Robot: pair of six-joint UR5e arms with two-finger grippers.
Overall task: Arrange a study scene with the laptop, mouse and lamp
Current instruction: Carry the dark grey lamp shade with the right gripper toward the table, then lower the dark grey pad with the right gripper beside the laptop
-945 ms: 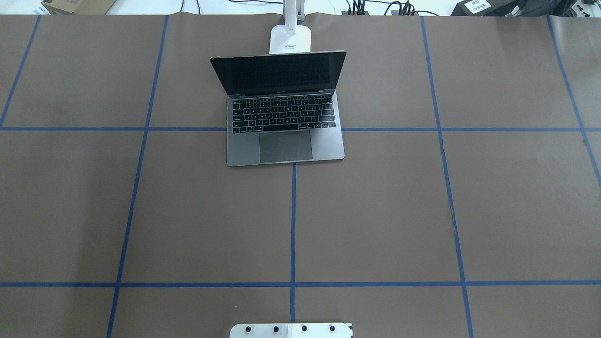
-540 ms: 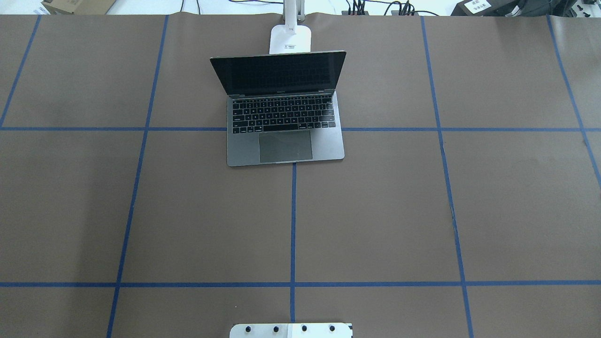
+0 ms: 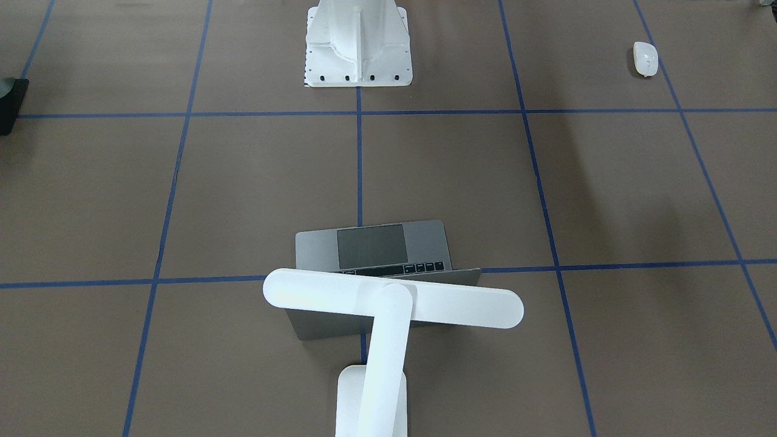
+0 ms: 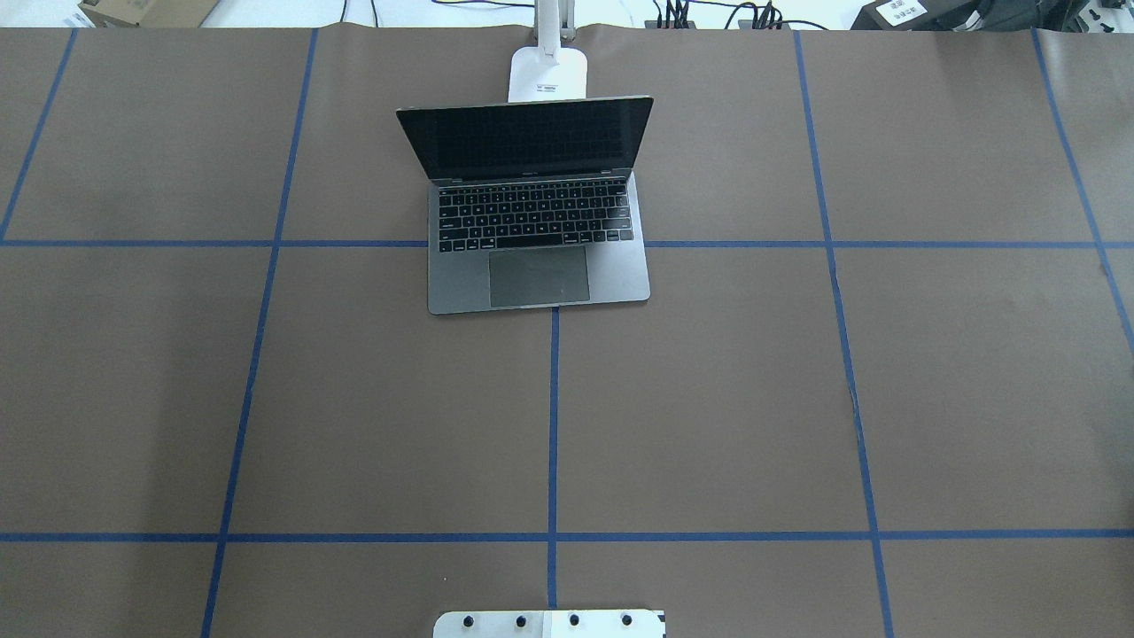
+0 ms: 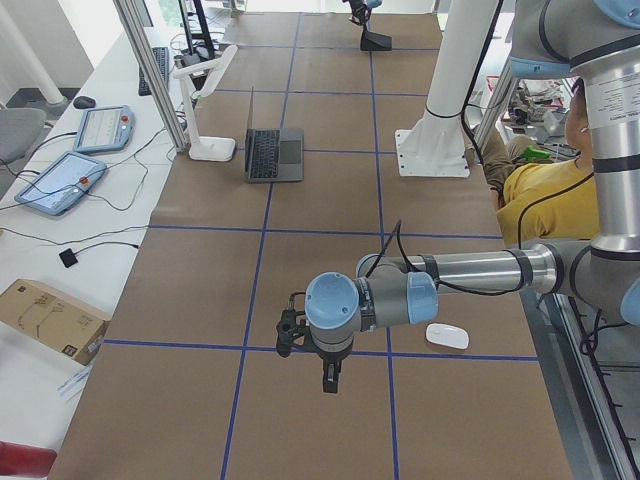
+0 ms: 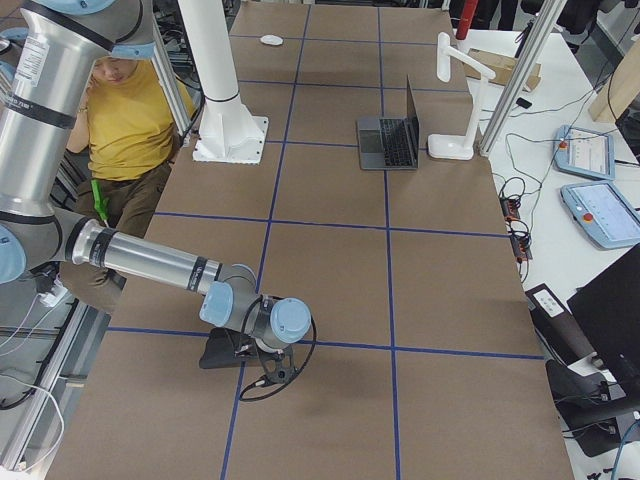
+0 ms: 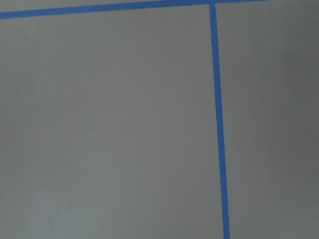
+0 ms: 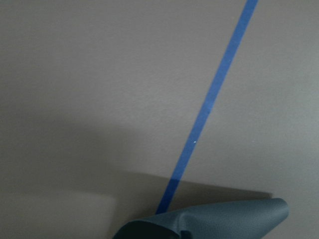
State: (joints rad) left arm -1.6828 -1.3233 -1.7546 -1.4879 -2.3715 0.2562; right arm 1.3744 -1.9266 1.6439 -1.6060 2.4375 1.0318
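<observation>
mouse (image 5: 447,336): near left gripper (image 5: 326,380), on its robot side
mouse axis: across desk (image 5: 300,260)
nearer arm: left; right gripper (image 6: 268,372) at far end
gripper opening: left cannot tell, right shut

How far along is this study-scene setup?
Done: the laptop stands open, the lamp behind it, head over the lid. In hand: the left gripper hangs near the mouse, not touching it. Left: the mouse lies far from the laptop, not yet beside it.
</observation>
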